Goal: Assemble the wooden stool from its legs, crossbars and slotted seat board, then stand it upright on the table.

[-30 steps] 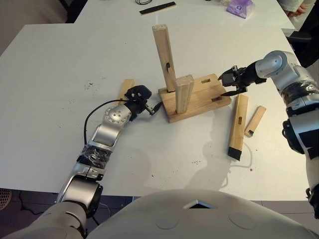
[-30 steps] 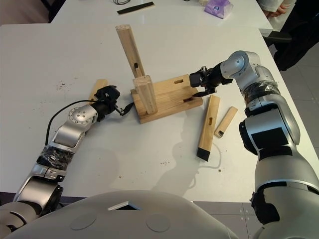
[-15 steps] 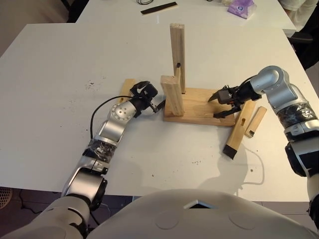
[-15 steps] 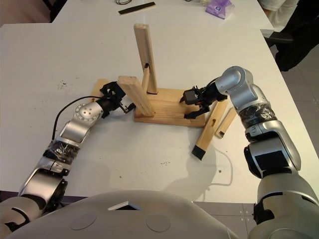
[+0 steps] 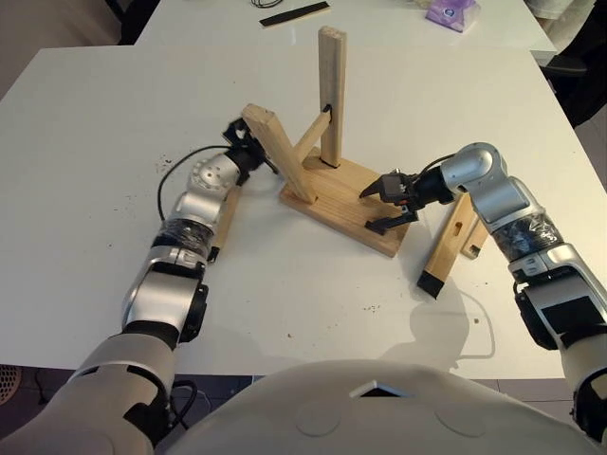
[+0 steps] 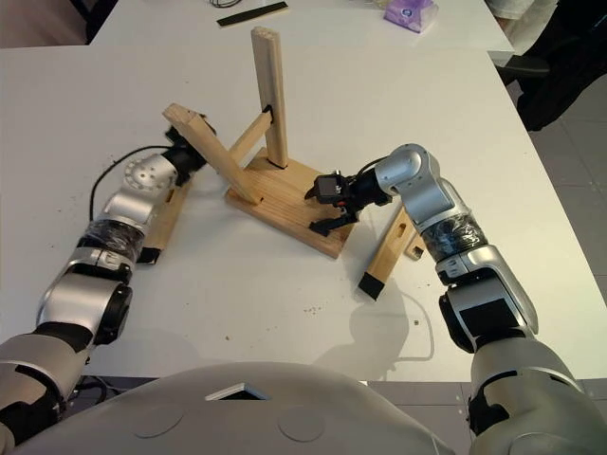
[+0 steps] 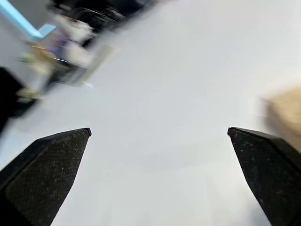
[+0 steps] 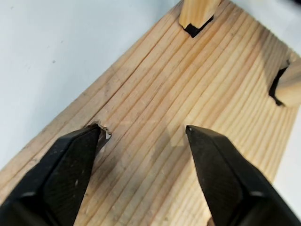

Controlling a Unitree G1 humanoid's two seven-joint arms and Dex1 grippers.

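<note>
The slotted seat board [image 5: 353, 210] lies flat mid-table. One leg [image 5: 332, 90] stands upright in it. A second leg [image 5: 281, 156] leans left, joined to the first by a crossbar [image 5: 311, 139]. My left gripper [image 5: 247, 144] is open beside the leaning leg's top end; between its fingers [image 7: 47, 169] there is bare table. My right gripper [image 5: 379, 206] is open over the board's right end, its fingers [image 8: 70, 174] straddling the wood next to an empty slot [image 8: 99, 133]. A loose leg [image 5: 446, 242] and a short crossbar [image 5: 476, 239] lie right of the board.
Another wooden piece [image 5: 226, 210] lies under my left forearm. A black strip [image 5: 294, 13] and a purple packet [image 5: 453, 13] sit at the table's far edge. Open white table lies in front of the board and to the far left.
The board has turned and slid left with its legs. The second leg now leans far left, and my left gripper has moved back beside its top. My right gripper followed the board leftward.
</note>
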